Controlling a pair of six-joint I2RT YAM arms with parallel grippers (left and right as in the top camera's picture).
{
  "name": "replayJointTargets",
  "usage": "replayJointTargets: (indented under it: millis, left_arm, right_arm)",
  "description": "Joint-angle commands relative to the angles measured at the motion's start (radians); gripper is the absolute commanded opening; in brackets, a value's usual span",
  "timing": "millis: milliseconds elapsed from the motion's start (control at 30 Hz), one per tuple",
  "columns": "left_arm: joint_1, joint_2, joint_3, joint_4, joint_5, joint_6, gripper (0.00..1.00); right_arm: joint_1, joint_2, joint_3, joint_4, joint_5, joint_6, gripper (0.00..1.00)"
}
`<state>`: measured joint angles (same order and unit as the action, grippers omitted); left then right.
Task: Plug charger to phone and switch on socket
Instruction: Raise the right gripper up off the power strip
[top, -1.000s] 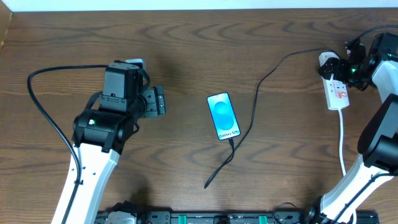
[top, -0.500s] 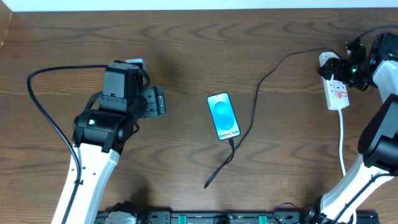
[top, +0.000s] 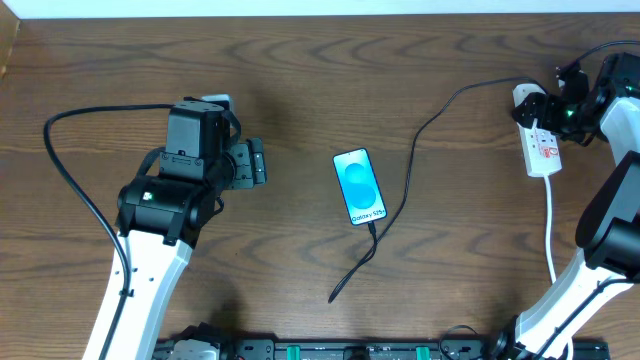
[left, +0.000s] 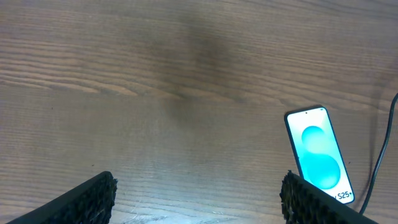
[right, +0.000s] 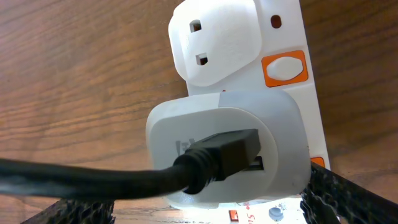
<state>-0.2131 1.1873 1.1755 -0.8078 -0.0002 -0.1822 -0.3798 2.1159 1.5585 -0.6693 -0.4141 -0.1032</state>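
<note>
The phone (top: 358, 187) lies face up mid-table, its blue screen lit, and shows again at the right of the left wrist view (left: 318, 155). The thin black charger (top: 412, 150) runs from the socket (top: 541, 145) at the far right to the phone's lower end, looping in front of the phone first. Whether its tip is seated I cannot tell. My left gripper (top: 258, 162) hangs open left of the phone, nothing between its fingers (left: 87, 202). My right gripper (right: 205, 208) stands open over the socket (right: 286, 37), straddling the white adapter (right: 227, 149) that carries the black plug. An orange switch (right: 284, 67) sits beside it.
The socket's white cord (top: 551, 230) runs toward the front edge by the right arm's base. A thick black arm cable (top: 70, 170) loops at the left. Bare wood lies between the left gripper and the phone.
</note>
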Motion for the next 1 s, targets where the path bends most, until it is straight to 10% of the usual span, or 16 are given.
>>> replayJointTargets:
  millis: [0,967]
  left_arm:
    - [0.0,0.001,0.005,-0.003,-0.012,0.01,0.85]
    - [0.0,0.001,0.005,-0.003,-0.012,0.01,0.84]
  right_arm:
    - [0.014,0.028,-0.004,-0.024,-0.094,0.033,0.89]
    - [0.015,0.028,-0.076,-0.004,-0.13,0.047,0.87]
